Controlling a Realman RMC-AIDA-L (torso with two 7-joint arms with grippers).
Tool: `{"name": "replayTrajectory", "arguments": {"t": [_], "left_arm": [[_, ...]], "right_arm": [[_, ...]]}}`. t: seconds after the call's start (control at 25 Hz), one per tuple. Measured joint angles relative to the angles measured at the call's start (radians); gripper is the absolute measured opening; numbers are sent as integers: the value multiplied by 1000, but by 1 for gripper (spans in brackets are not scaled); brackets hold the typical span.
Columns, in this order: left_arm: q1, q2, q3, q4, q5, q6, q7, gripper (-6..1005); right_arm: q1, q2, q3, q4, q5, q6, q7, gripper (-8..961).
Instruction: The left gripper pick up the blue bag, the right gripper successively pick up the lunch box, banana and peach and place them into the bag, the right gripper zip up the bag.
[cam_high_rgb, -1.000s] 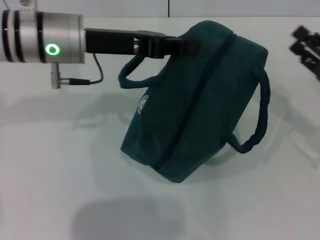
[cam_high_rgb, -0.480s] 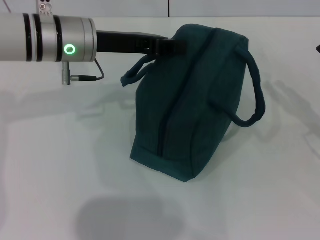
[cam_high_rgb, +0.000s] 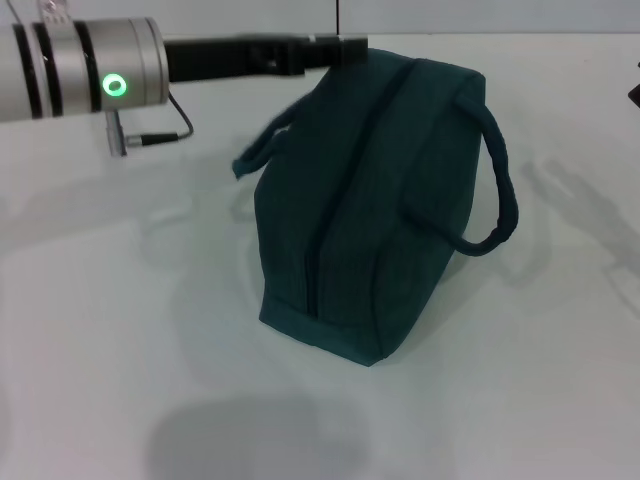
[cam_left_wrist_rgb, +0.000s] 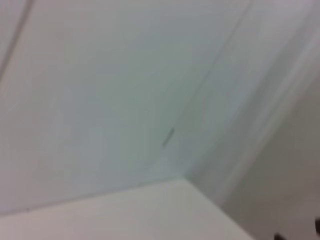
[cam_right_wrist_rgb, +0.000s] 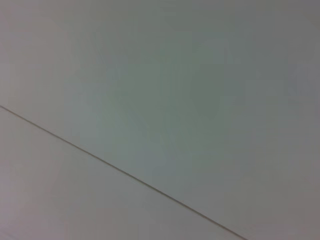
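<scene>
Settling down since a second ago, the blue bag (cam_high_rgb: 375, 205) is now sitting zipped at the frame's centre on the table (cam_high_rgb: 120, 330). At upper left, the left gripper (cam_high_rgb: 335, 50) is pulling away (its jaws I cannot tell). Apparently the task goes on; next, the right arm moves in to the bag.

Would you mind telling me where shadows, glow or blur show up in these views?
Head view: the blue bag casts soft shadows on the table; a green ring glows on the left arm. Both wrist views: featureless pale surfaces, the left one blurred.
</scene>
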Motion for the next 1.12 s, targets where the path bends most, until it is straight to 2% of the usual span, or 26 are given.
{"name": "replayTrajectory", "arguments": {"t": [0.36, 0.64, 0.92, 1.12], "left_arm": [[2, 18, -38, 13, -46, 43, 34, 667], [47, 38, -40, 80, -113, 173, 84, 881], [162, 49, -41, 186, -216, 372, 170, 874], [240, 68, -41, 190, -238, 503, 234, 873]], "right_arm": [[0, -14, -9, -12, -28, -43, -79, 835], [0, -24, -7, -119, -134, -127, -298, 865], [13, -14, -7, -214, -293, -285, -503, 880], [25, 11, -9, -272, -423, -351, -572, 881]]}}
